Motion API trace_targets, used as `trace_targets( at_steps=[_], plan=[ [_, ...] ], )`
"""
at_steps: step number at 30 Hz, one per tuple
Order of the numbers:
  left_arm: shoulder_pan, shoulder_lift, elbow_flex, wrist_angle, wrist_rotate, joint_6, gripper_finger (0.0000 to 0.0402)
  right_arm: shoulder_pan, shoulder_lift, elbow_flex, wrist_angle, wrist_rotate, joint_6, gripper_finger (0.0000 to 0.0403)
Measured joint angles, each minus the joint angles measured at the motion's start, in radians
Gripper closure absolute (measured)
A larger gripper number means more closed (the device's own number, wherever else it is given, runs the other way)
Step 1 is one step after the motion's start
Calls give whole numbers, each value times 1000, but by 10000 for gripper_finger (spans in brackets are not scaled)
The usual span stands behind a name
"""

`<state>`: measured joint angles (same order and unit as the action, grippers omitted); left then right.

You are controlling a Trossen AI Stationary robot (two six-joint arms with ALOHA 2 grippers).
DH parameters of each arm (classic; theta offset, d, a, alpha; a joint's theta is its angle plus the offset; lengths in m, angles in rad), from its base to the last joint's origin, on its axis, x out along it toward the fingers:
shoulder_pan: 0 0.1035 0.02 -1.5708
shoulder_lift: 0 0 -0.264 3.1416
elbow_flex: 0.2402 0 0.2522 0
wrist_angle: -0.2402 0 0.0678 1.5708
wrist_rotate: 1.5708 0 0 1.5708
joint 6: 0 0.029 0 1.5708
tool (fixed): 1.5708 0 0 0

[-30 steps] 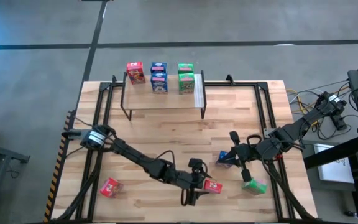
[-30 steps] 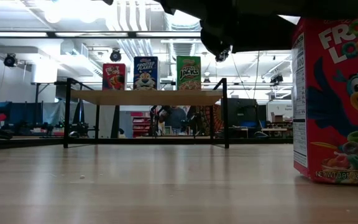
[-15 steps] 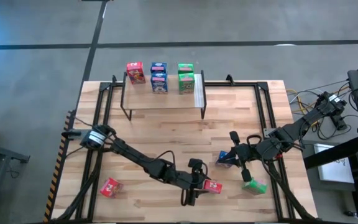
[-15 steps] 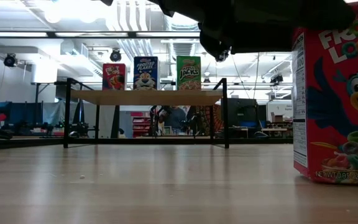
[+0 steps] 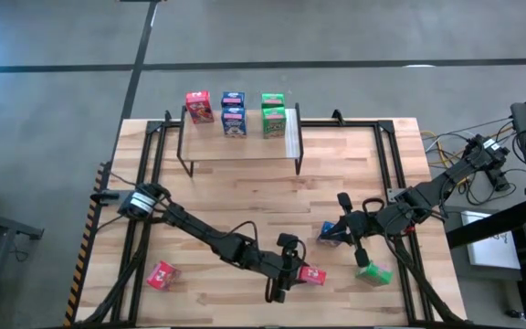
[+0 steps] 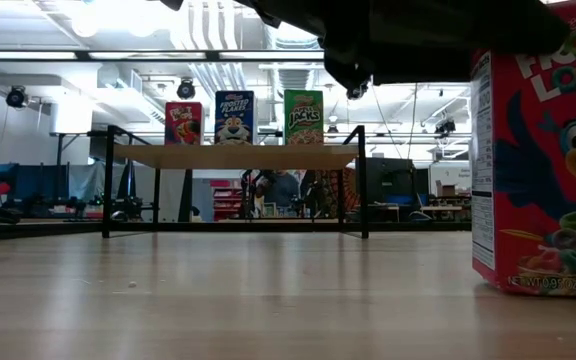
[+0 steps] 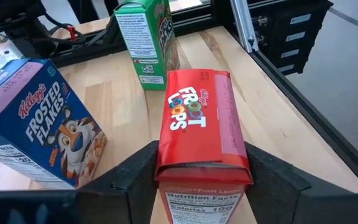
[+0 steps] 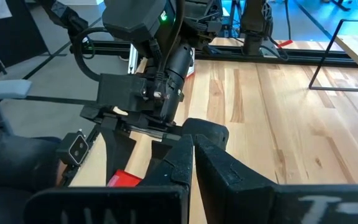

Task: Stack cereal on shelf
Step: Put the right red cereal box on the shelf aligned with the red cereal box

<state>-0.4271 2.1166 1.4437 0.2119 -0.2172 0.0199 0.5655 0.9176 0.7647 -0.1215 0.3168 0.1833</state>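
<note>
A red cereal box (image 7: 199, 127) stands upright on the table near its front edge, large at the right of the low view (image 6: 543, 160). My left gripper (image 7: 201, 177) reaches it from the table's left, one finger (image 7: 138, 177) on each side of it. A blue cereal box (image 7: 39, 127) and a green one (image 7: 145, 43) stand just beyond. My right gripper (image 8: 191, 158) hovers shut and empty over the blue box (image 5: 329, 234). The shelf (image 5: 240, 151) at the far edge carries red (image 5: 198, 105), blue (image 5: 233, 112) and green (image 5: 273, 114) boxes. My left gripper has its fingers close along the red box's two broad faces (image 7: 166, 155), near its top, coming level-to-slanting-down from the table's left at the narrow nutrition side (image 7: 201, 208). I cannot tell whether the fingers touch the faces. The box stands upright on the table.
Another red box (image 5: 161, 274) lies on the table at the near left. The green box (image 5: 373, 272) sits near the front right, close to the right arm. Black frame rails (image 5: 400, 183) run along the table's sides. Bare wood (image 5: 245, 201) lies between the shelf and the arms.
</note>
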Motion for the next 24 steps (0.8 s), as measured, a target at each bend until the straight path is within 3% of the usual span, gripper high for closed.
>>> trace_targets(
  at_steps=[14,24],
  plan=[
    [19,-27,-1,-56,27,64,234,0,0,0,0,8,0,394],
    [48,-255,-51,-263,26,185,235,-1,1,0,0,29,-1,394]
  ],
)
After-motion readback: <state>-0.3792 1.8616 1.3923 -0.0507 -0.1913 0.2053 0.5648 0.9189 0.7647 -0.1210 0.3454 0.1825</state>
